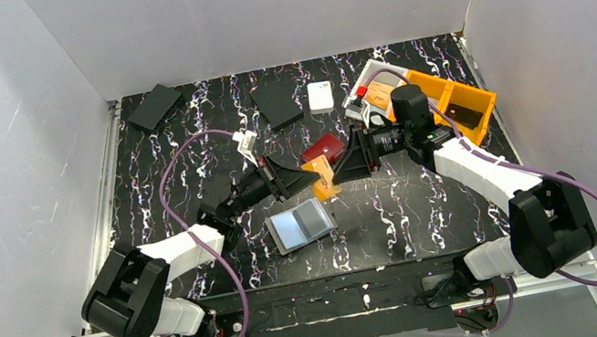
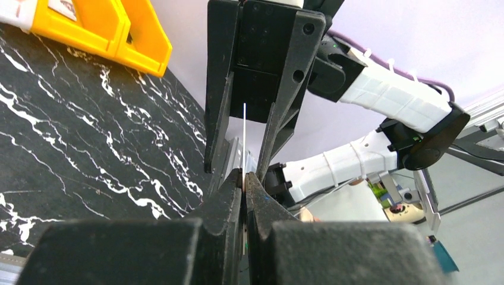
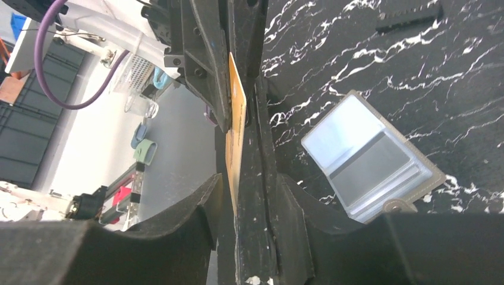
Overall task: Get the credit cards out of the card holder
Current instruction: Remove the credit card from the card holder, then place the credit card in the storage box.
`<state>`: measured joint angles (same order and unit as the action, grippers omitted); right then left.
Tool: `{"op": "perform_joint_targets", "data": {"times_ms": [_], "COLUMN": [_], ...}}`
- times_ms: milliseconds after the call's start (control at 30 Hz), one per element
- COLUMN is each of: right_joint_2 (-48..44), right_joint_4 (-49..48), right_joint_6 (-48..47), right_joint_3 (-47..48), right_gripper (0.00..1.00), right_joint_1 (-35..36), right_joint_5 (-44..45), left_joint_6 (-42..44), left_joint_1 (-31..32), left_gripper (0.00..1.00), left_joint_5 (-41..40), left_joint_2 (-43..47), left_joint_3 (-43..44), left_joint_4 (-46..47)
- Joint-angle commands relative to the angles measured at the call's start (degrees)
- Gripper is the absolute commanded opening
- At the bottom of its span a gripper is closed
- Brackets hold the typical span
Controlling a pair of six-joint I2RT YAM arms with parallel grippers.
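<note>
The grey card holder (image 1: 314,214) lies open on the black marbled table, with the light blue card (image 1: 290,229) in its left half. Both show in the right wrist view: the holder (image 3: 435,178) and the blue card (image 3: 342,133). My left gripper (image 1: 306,176) is shut on the orange card (image 1: 325,180) and holds it above the table, edge-on in the left wrist view (image 2: 244,136). My right gripper (image 1: 342,164) faces it. Its fingers (image 2: 217,119) stand apart on either side of the card (image 3: 236,119).
A dark red case (image 1: 324,147) lies just behind the two grippers. A yellow bin (image 1: 459,103) stands at the back right beside a grey tray (image 1: 375,85). Two flat black squares (image 1: 154,107) (image 1: 277,104) and a small white box (image 1: 320,96) lie at the back.
</note>
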<state>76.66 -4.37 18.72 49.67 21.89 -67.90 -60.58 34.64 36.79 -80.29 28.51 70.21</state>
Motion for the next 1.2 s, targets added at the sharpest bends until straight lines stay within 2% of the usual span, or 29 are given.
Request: {"op": "perform_joint_targets", "data": {"times_ms": [0, 267, 367, 467, 500, 567, 700, 733, 800, 833, 900, 1000, 1067, 1167], "right_joint_2": [-0.38, 1.77, 2.00, 2.25, 2.33, 2.45, 4.45, 5.52, 8.50, 10.36, 14.29, 17.58, 19.39, 25.21], "right_joint_4": [-10.44, -19.83, -20.07, -19.65, -18.14, -9.78, 12.74, 22.24, 40.03, 46.03, 55.77, 58.22, 58.45, 61.16], "right_joint_6": [8.18, 19.57, 19.96, 18.78, 17.24, 9.33, -10.49, -19.12, -36.01, -41.37, -52.04, -61.04, -65.26, -68.42], "right_joint_3": [0.24, 0.36, 1.10, 2.01, 2.70, 5.80, 15.00, 19.03, 27.60, 31.59, 39.54, 46.25, 49.39, 56.54], "right_gripper": [0.46, 0.43, 0.26, 0.03, 0.01, 0.01, 0.01, 0.01, 0.01, 0.01, 0.01, 0.01, 0.01, 0.01], "right_joint_1": [0.16, 0.37, 0.73, 0.78, 0.71, -0.03, -4.63, -5.94, -6.52, -6.37, -6.63, -6.77, -6.77, -6.77], "right_joint_5": [-1.41, -1.90, -2.61, -3.76, -4.09, -4.37, -1.64, 1.75, 13.51, 20.40, 32.88, 50.67, 59.05, 63.48], "left_joint_6": [0.45, -0.16, -0.24, -0.70, -0.95, -1.20, -0.27, 0.15, 1.87, 3.17, 8.43, 24.04, 37.21, 52.14], "left_joint_1": [0.50, 0.96, 0.96, 0.95, 0.81, 0.16, -4.18, -6.00, -10.23, -12.48, -16.32, -19.37, -19.61, -19.63], "left_gripper": [0.00, 0.00, 0.00, 0.02, 0.09, 0.31, 0.68, 0.74, 0.93, 0.98, 0.98, 0.98, 0.98, 0.98], "left_joint_5": [-3.88, -3.79, -4.18, -5.46, -6.14, -7.45, -7.63, -7.31, -5.97, -4.93, -2.09, 0.73, -0.19, -6.17], "left_joint_2": [3.50, 2.36, 1.99, 2.04, 2.31, 3.70, 10.76, 14.25, 21.70, 25.82, 33.24, 38.65, 36.79, 31.55], "left_joint_3": [-0.82, -1.45, -1.45, -2.21, -2.71, -4.36, -8.96, -10.41, -11.81, -11.65, -8.71, 0.87, 10.46, 18.01], "left_joint_4": [4.76, 6.93, 7.18, 7.05, 6.91, 5.80, -1.08, -3.50, -13.87, -20.49, -37.32, -64.76, -83.02, -100.83]}}
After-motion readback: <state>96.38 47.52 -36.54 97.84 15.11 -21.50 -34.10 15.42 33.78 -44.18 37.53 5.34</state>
